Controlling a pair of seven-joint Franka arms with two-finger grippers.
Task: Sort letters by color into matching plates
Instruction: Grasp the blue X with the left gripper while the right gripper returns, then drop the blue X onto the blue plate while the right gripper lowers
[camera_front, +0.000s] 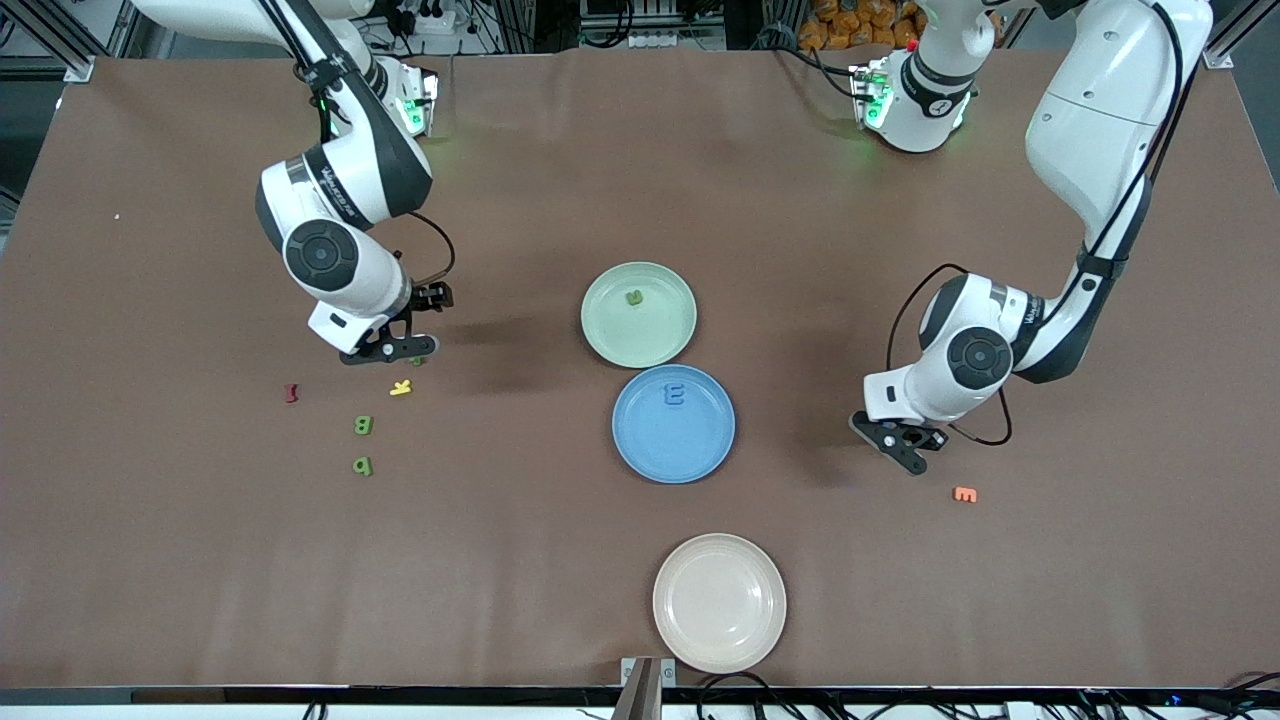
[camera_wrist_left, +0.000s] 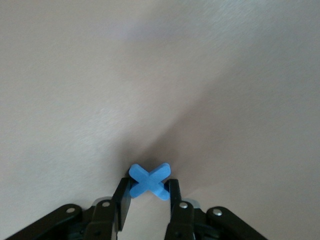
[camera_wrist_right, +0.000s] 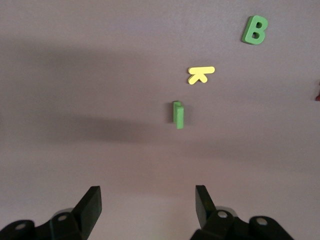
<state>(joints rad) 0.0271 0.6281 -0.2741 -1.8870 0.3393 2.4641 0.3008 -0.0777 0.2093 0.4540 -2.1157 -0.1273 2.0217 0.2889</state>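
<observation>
- Left gripper (camera_front: 912, 458): low at the table toward the left arm's end, near the orange letter (camera_front: 965, 494). Its fingers (camera_wrist_left: 123, 200) are closed onto a blue X letter (camera_wrist_left: 149, 181), pinching the lower arms of the cross.
- Right gripper (camera_front: 405, 352): raised above the table toward the right arm's end. Fingers (camera_wrist_right: 91, 206) stand wide apart, holding nothing; a green I letter (camera_wrist_right: 178, 114) stands on edge just ahead of them.
- Handling judgement: the letters look light, stiff and chunky, with no sign of fragility. Being so small, they would tip or skid if nudged; flat opposite faces offer the surest hold. The X is caught low, so it may pivot.
- Green plate (camera_front: 590, 330) holds one green letter (camera_front: 634, 296); blue plate (camera_front: 640, 455), nearer the camera, holds a blue E letter (camera_front: 674, 395).
- Unsorted: green B letter (camera_front: 363, 425) and another green letter (camera_front: 363, 465), nearer the camera than the yellow K letter (camera_front: 401, 387).
- Cream plate (camera_front: 680, 640) and red letter (camera_front: 291, 392) are not involved.
</observation>
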